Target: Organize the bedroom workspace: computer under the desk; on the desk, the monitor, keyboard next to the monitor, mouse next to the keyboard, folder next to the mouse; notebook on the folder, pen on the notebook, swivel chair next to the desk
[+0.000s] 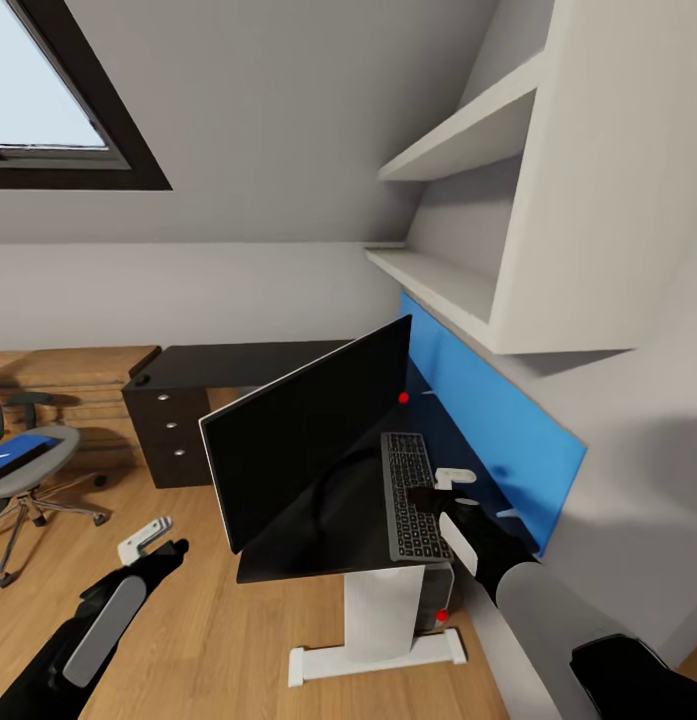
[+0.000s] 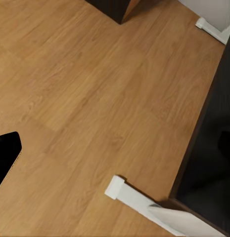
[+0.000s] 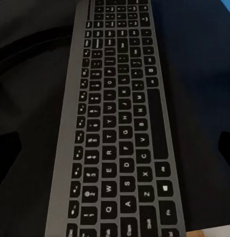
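The monitor (image 1: 308, 440) stands on the black desk (image 1: 238, 365), turned at an angle. Beside it, along the blue rear panel (image 1: 488, 410), lies the keyboard (image 1: 413, 495). My right gripper (image 1: 451, 490) hovers open just over the keyboard's near right edge. In the right wrist view the keyboard (image 3: 119, 128) runs below, and the dark fingertips (image 3: 6, 145) stand wide apart. The computer (image 1: 438, 600) sits under the desk. At the far left the swivel chair (image 1: 28, 470) carries the blue folder (image 1: 18, 452). My left gripper (image 1: 153, 542) hangs open over the floor.
White shelves (image 1: 458, 130) jut out above the desk. A dark drawer unit (image 1: 173, 430) holds up the desk's left wing, and a wooden chest (image 1: 68, 385) stands behind the chair. The desk's white foot (image 2: 137, 197) rests on wooden floor (image 2: 85, 89).
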### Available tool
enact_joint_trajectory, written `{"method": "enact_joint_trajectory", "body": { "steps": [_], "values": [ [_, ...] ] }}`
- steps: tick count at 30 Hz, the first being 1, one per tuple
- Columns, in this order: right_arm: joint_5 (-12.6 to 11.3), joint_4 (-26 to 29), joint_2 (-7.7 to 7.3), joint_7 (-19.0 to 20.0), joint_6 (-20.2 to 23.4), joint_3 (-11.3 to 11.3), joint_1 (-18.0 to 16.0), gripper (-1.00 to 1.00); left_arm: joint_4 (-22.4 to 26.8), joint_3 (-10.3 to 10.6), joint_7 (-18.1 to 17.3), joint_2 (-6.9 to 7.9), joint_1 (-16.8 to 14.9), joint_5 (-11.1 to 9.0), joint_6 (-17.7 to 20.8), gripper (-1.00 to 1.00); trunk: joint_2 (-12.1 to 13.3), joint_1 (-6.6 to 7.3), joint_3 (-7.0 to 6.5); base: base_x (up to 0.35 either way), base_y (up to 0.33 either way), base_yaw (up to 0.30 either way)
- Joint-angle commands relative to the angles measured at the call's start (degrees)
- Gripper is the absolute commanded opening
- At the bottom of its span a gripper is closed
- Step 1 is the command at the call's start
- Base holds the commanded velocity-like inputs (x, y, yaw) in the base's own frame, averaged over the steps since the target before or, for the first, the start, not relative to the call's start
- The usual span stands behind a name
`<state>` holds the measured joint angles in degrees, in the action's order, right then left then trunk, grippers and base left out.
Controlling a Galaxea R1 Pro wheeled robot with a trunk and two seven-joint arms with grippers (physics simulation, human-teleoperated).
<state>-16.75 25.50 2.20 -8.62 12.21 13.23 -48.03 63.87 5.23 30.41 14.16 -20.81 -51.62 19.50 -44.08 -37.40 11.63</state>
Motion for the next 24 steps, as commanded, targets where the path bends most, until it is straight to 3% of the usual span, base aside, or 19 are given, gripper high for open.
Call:
{"method": "enact_joint_trajectory", "body": {
  "steps": [1, 4, 11, 15, 16, 19, 24],
  "values": [
    [-0.58, 0.1, -0.04, -0.52, 0.26, 0.5, -0.05, 1.0, 0.42, 0.16, 1.01, 0.07, -0.02, -0.43, -1.09, 1.0, -0.49, -0.24, 0.28, 0.0, 0.0, 0.0],
    [-0.63, 0.09, 0.03, -0.52, 0.25, 0.51, -0.05, 1.0, 2.41, 0.14, 3.42, 0.08, 0.06, -0.49, -5.4, 1.0, -1.7, -0.9, 0.82, 0.0, 0.0, 0.0],
    [-0.65, -0.03, 0.08, -0.52, 0.14, 0.49, -0.05, 1.0, 4.08, 0.14, 4.72, 0.14, 0.14, -0.98, -7.33, 1.0, -4.5, -2.44, 2.07, 0.0, 0.0, 0.0],
    [-0.68, -0.08, 0.09, -0.52, 0.09, 0.48, -0.05, 1.0, 4.27, 0.08, 4.87, 0.48, 0.15, -3.69, -7.43, 1.0, -6.11, -3.32, 2.79, 0.0, 0.0, 0.0],
    [-0.73, -0.08, 0.12, -0.39, 0.02, 0.54, -0.01, 1.0, 4.29, 0.09, 4.91, 1.62, 0.4, -7.95, -6.47, 1.0, -6.51, -3.54, 2.97, 0.0, 0.0, 0.0],
    [-0.74, 0.07, 0.16, -0.36, 0.04, 0.56, 0.08, 1.0, 4.26, 0.1, 4.92, 1.97, 0.47, -9.38, -5.53, 1.0, -7.71, -4.19, 3.51, 0.0, 0.0, 0.0],
    [-0.74, 0.01, 0.26, -0.35, 0.19, 1.02, 0.19, 1.0, 4.03, 0.08, 4.92, 2.14, 0.51, -10.12, -5.05, 1.0, -9.72, -5.29, 4.41, 0.0, 0.0, 0.0]
  ]
}}
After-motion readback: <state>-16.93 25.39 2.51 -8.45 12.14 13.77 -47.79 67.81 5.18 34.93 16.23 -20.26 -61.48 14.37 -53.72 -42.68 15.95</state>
